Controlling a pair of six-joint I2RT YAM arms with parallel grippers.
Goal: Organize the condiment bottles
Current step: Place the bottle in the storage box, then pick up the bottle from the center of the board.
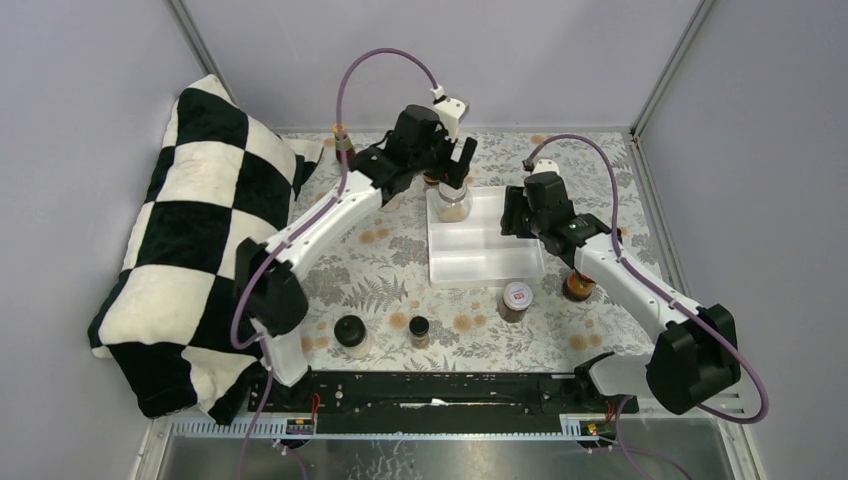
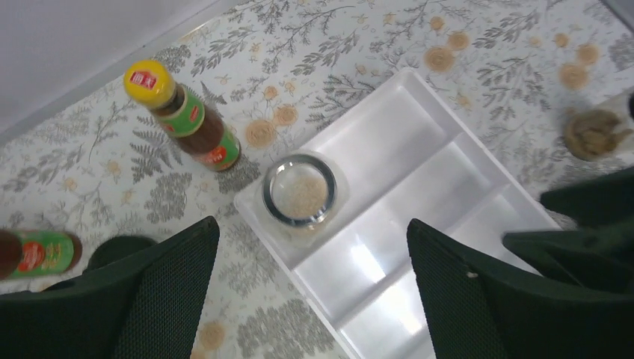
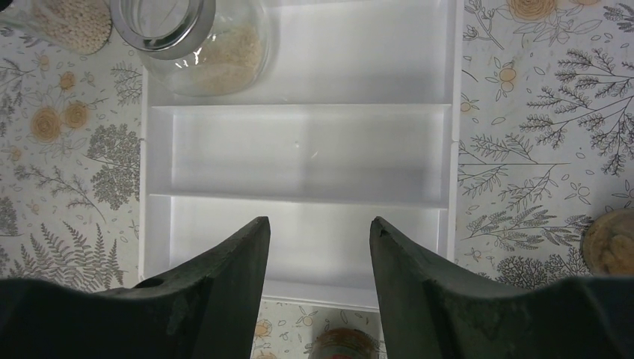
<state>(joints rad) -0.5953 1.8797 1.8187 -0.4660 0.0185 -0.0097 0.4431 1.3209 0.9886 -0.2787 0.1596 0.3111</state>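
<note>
A white tray [image 1: 490, 262] lies mid-table. A clear-lidded jar [image 1: 453, 204] of pale grains stands in its far-left corner; it also shows in the left wrist view [image 2: 299, 191] and the right wrist view [image 3: 202, 41]. My left gripper [image 1: 456, 165] hangs open and empty just above that jar, and the left wrist view shows its gripper [image 2: 312, 224] clear of it. My right gripper [image 1: 511, 220] is open and empty over the tray's right side, and its wrist view shows the gripper [image 3: 320, 222] above an empty compartment. One orange-capped bottle stands left of the tray, another just behind its far-left corner.
On the table near the arms stand a black-lidded jar [image 1: 350, 332], a small dark jar [image 1: 419, 330], a red-and-white-lidded jar [image 1: 517, 298] and a brown jar [image 1: 578, 285]. A checkered pillow [image 1: 190, 250] fills the left side. Walls enclose the table.
</note>
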